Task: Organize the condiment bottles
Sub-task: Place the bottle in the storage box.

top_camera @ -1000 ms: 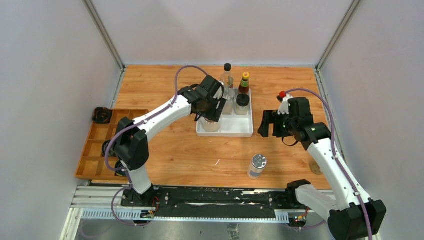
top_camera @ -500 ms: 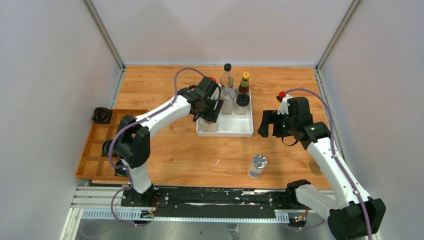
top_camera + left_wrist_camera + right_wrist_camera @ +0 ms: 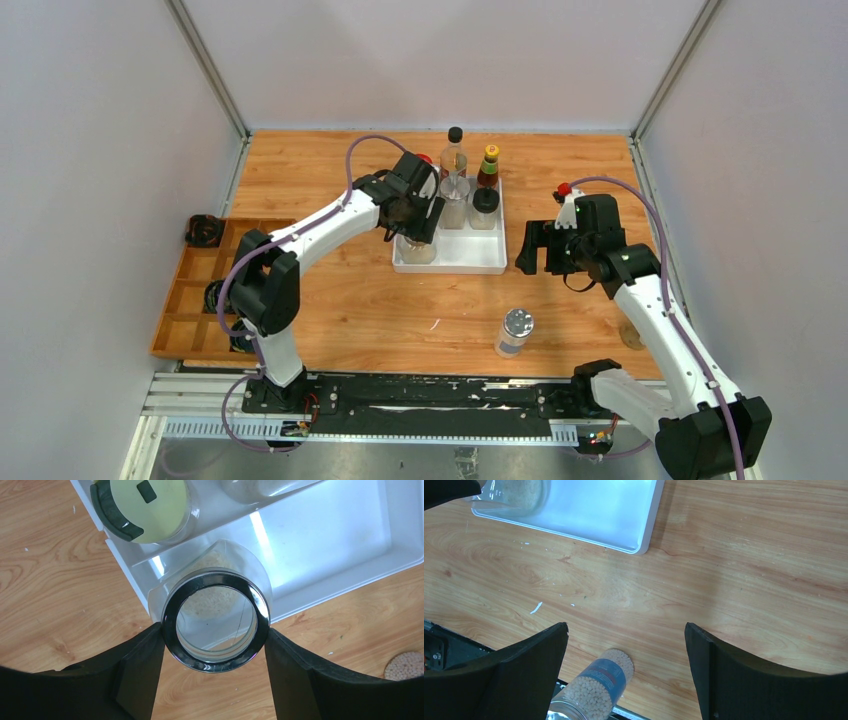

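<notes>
Grain jar (image 3: 212,597) in white tray (image 3: 325,545) (left gripper (image 3: 214,636) clasping it).

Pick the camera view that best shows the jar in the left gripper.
Left wrist: the jar sits centre, rim and grains clear. From above, the left gripper mostly covers it; the right wrist catches only its edge.

The top camera looks down on the whole table (image 3: 370,300) from behind the arms. Both wrist cameras face down, the left nearer; all seemingly share the white tray (image 3: 470,255).
</notes>
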You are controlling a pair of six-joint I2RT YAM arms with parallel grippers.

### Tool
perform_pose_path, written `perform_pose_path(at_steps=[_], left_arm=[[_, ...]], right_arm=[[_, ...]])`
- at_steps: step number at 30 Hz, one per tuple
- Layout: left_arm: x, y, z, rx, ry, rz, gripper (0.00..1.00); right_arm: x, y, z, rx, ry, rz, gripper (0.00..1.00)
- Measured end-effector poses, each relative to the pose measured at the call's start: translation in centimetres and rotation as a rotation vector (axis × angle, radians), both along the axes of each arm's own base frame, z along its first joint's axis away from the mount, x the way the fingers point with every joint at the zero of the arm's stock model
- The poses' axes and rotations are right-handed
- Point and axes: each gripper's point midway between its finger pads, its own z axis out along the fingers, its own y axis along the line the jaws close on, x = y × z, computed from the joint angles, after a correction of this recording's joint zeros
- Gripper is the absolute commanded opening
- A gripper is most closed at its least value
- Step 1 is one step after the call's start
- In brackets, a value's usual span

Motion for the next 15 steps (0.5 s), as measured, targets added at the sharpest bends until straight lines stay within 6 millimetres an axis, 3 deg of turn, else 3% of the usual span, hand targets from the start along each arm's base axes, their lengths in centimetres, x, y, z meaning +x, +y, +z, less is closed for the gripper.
perform_pose_path(at_steps=[10, 15], left_arm=[[0.04, 0.12, -0.06, -0.004, 0.005, 0.002, 0.73], [-0.03, 0.20, -0.12, 0.000, 0.007, 0.000, 0.79]], right_arm=[[0.01, 0.02, -0.13, 0.000, 0.001, 0.001, 0.93], [0.01, 0.02, -0.19, 0.001, 0.001, 0.001, 0.93]])
